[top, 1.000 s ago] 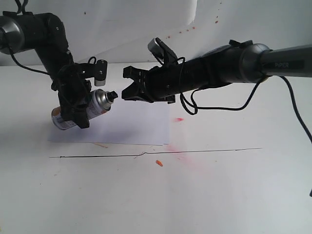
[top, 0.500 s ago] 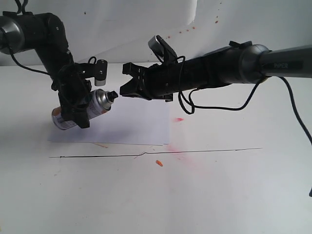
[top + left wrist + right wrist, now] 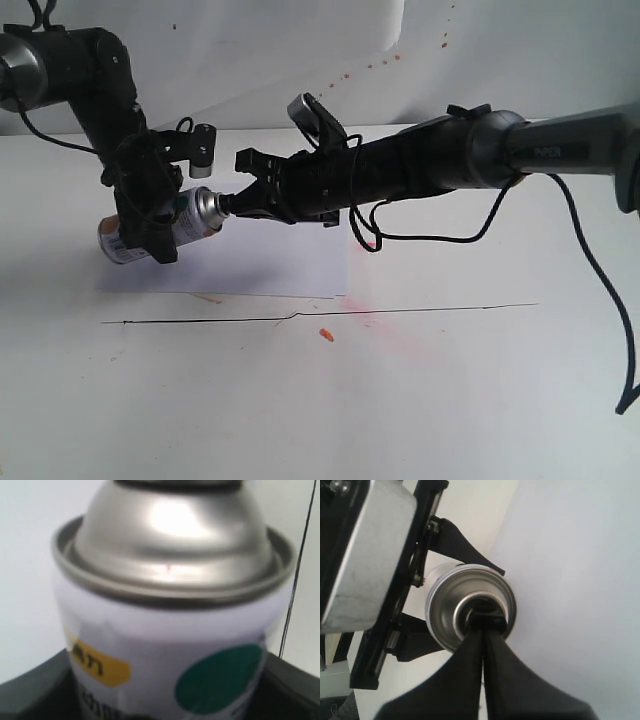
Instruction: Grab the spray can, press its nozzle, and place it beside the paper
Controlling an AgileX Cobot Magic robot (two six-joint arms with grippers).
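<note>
The main risk is in the press itself. The right gripper (image 3: 240, 203) meets the nozzle (image 3: 228, 204) end-on, so its push runs along the length of the spray can (image 3: 197, 214). If the hold on the can is not firm enough, the can could slide backward through it or swing out of line. The nozzle is tiny against the silver dome, so a small sideways drift could let the tips slip onto the metal without pressing anything. I cannot tell which way the spray hole faces. If it points toward the right arm, paint could land on that gripper or its camera and not on the paper (image 3: 285, 265).

The can hangs in the air above the left end of the paper. It is tipped far over, with its dome toward the middle of the paper and its base out past the paper's left edge. To be set beside the paper it has to clear that edge first, or it may come down on the sheet.

The left gripper (image 3: 152, 222) is spread to about the can's width and clamps the labelled body. The right gripper has its two fingers (image 3: 465, 680) pressed together, only a thin seam between them. It holds nothing, and its tips rest against the nozzle.
</note>
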